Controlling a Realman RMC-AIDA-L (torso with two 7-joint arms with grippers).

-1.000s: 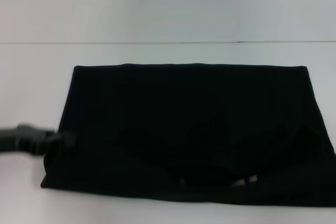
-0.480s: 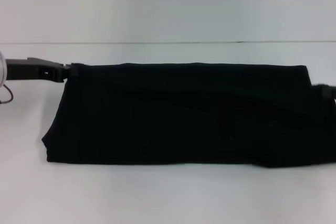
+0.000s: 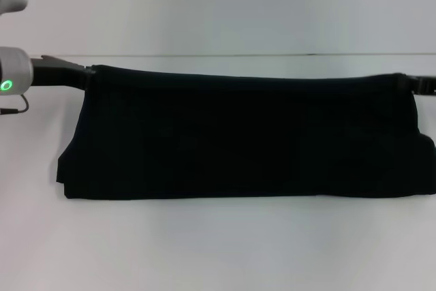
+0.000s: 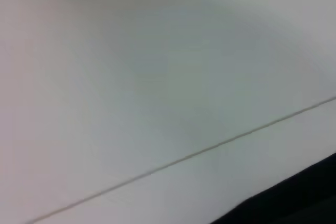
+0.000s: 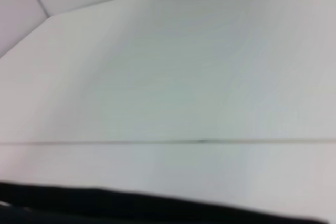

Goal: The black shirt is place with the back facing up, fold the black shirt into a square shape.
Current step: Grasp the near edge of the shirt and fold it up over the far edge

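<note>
The black shirt lies across the white table as a wide, low band, doubled over on itself. My left gripper is at the shirt's far left corner, shut on the cloth edge. At the far right corner my right gripper also pinches the edge, and most of that arm is cut off by the picture's border. In the left wrist view a strip of the black shirt shows in one corner. In the right wrist view the black shirt runs along one border. Neither wrist view shows fingers.
A thin seam crosses the table just behind the shirt's far edge. White tabletop stretches in front of the shirt and beyond the seam. The left arm's wrist shows a green light.
Both grippers carried the shirt's near edge up and away to its far edge. The cloth went from a broad sheet to a narrower doubled band.
</note>
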